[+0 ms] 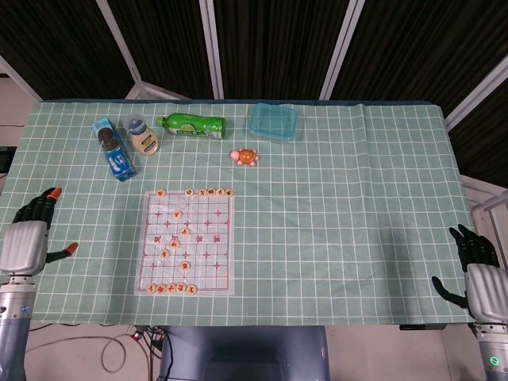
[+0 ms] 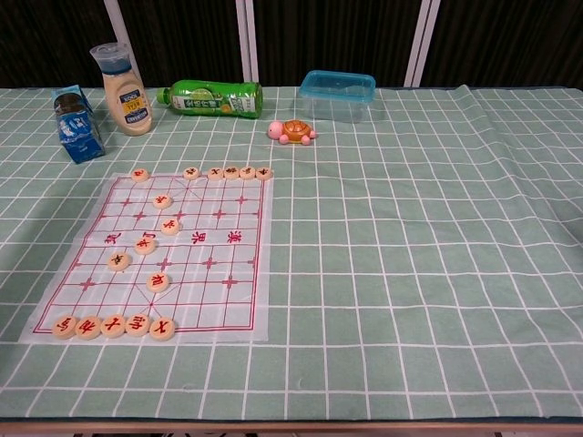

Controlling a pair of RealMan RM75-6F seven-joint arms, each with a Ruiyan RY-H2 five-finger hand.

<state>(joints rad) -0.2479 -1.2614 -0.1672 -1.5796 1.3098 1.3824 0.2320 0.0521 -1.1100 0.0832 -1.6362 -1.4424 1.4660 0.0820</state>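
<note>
**Checked table, dark curtained room**

Green gridded cloth (image 1: 357, 198) over table; black panels behind. Left hand (image 1: 25, 238) at left edge, fingers spread, holding nothing; nearest thing: board (image 1: 189, 242), well apart. Right hand (image 1: 480, 274) at right edge, fingers apart, holding nothing. Cloth's right half bare.

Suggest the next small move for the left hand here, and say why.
Probably reach the left hand forward, toward the blue carton: it hangs open at the table's left edge, holding nothing, and the carton lies nearer it than the right hand.
</note>
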